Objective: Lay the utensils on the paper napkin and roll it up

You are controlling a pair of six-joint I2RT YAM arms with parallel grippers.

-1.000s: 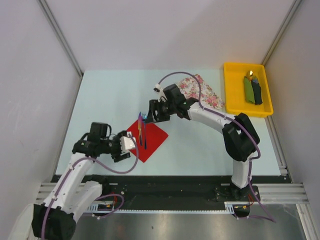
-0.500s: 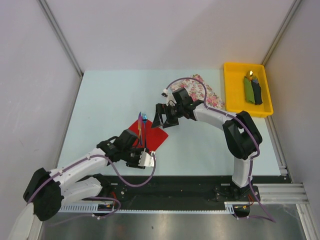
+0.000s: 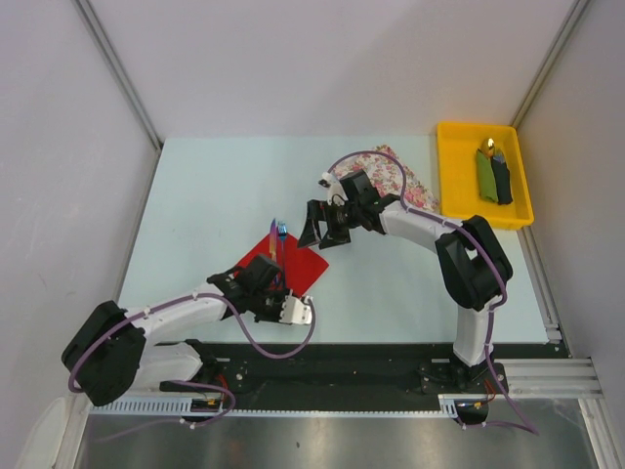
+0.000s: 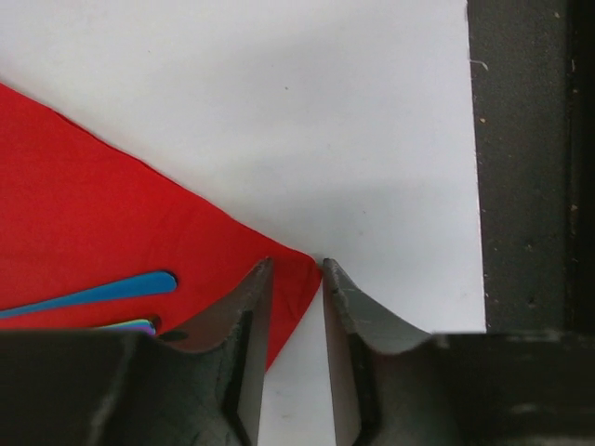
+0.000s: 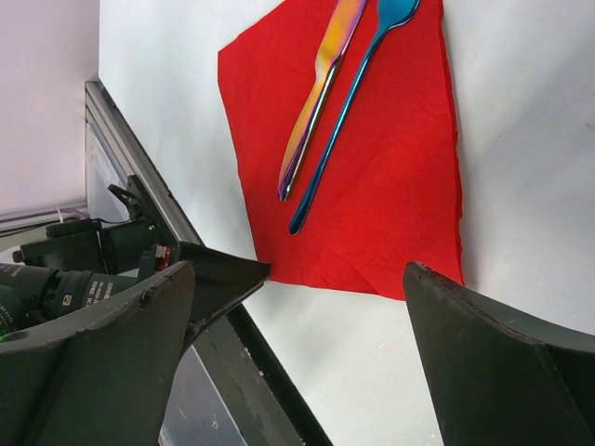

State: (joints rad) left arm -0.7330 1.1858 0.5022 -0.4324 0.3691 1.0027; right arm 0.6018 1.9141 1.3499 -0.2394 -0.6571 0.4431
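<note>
The red paper napkin (image 3: 305, 262) lies flat on the table as a diamond. Two utensils lie on it side by side: a blue one (image 5: 349, 102) and a pink-purple one (image 5: 316, 102), seen from above as thin sticks (image 3: 278, 244). My left gripper (image 3: 282, 296) is low at the napkin's near corner. In the left wrist view its jaws (image 4: 296, 265) stand a narrow gap apart around that corner of the napkin (image 4: 112, 223), with a blue handle (image 4: 102, 293) to the left. My right gripper (image 3: 317, 233) hovers wide open and empty (image 5: 299, 274) by the napkin's (image 5: 390, 167) right side.
A floral cloth (image 3: 391, 181) lies behind the right arm. A yellow tray (image 3: 449, 176) at the back right holds green and dark rolls (image 3: 493, 176). A black rail (image 4: 530, 167) runs along the table's near edge, close to the left gripper. Walls stand on both sides.
My left arm swung right and down to the napkin's near corner while its jaws narrowed. My right gripper opened wide and drew back to the right, away from the utensils.
</note>
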